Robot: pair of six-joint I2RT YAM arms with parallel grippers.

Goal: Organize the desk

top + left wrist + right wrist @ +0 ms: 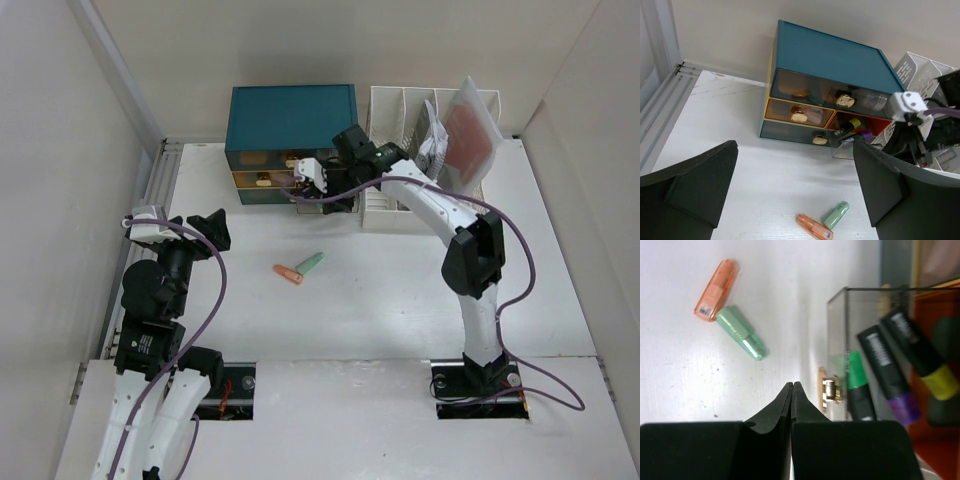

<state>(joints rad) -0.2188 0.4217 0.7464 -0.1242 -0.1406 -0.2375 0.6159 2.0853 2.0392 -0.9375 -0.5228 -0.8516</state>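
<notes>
Left wrist view: left gripper [795, 150] fingers wide apart, empty, over matte white desk [765, 175], which fills middle of top view. Orange highlighter [288, 273] and green highlighter [312, 263] just beside each other, mid-frame. Only right wrist view shows right gripper [791, 388] fingers pressed together, empty, just left of brass knob [829, 392] on clear plastic drawer [840, 325].

We can read no text in any view. The black markers [879, 357] in the clear drawer [837, 330] carry white print along their barrels, but it is too blurred for us to make out a word or brand. The orange marker [716, 290] lying on the desk [680, 390] has a small label with dark marks at one end, too small to read.
</notes>
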